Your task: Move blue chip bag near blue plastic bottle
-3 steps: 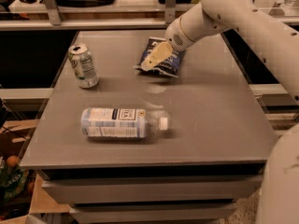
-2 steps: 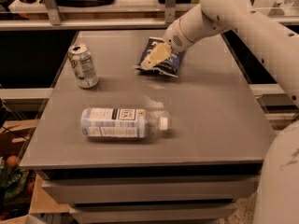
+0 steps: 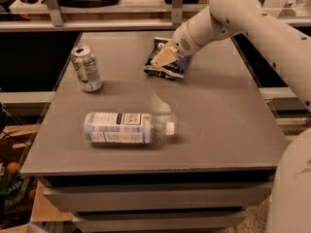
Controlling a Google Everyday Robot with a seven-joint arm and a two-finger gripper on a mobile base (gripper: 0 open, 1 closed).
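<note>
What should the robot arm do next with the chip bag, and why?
Probably bring the blue chip bag toward the front. The gripper is on the bag at the far side of the table, while the blue plastic bottle lies on its side nearer the front, apart from it.

A green-and-white aluminium soda can (image 3: pixel 86 68) stands upright near the far left edge of the flat grey table (image 3: pixel 223 125). Behind the table runs a pale wooden rail (image 3: pixel 97 24) with grey metal posts. A brown cardboard box (image 3: pixel 46 212) sits below left.
</note>
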